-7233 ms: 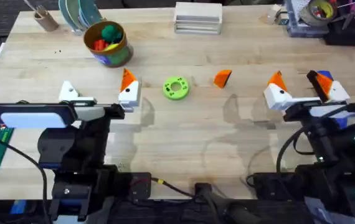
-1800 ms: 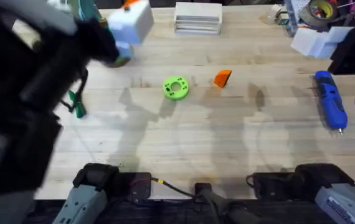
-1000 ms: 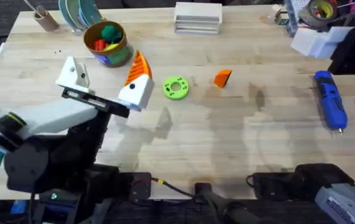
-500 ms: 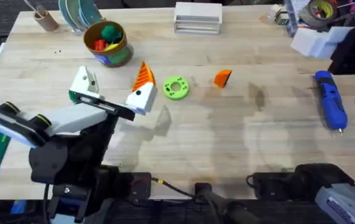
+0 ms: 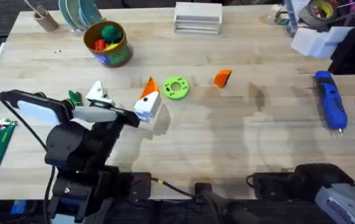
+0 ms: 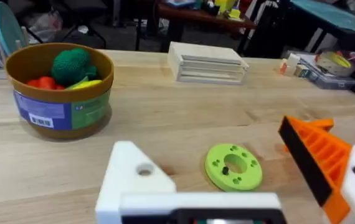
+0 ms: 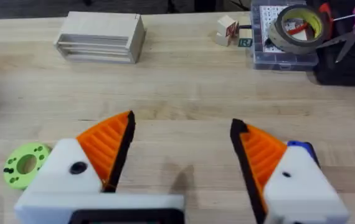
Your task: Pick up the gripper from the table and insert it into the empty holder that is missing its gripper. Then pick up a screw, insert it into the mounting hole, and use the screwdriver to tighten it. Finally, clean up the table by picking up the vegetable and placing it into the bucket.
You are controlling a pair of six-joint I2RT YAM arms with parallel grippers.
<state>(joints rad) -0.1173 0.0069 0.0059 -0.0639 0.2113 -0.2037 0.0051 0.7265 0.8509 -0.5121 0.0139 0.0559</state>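
1. Because the left gripper (image 5: 123, 99) hangs with fingers wide apart and empty, well short of the loose orange gripper (image 5: 222, 78) beyond the green disc (image 5: 176, 88) on the table (image 5: 240, 143), it should approach squarely, judging overhead.
2. Left wrist: the bare white holder (image 6: 134, 177) shows its mounting hole.
3. Right wrist: the right gripper (image 7: 180, 158) is spread, empty; the screwdriver (image 7: 299, 147) peeks behind.

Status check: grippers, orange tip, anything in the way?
Left gripper open, empty, one finger bare. Right gripper open, empty. Orange tip on table, untouched. Green disc between it and left gripper.
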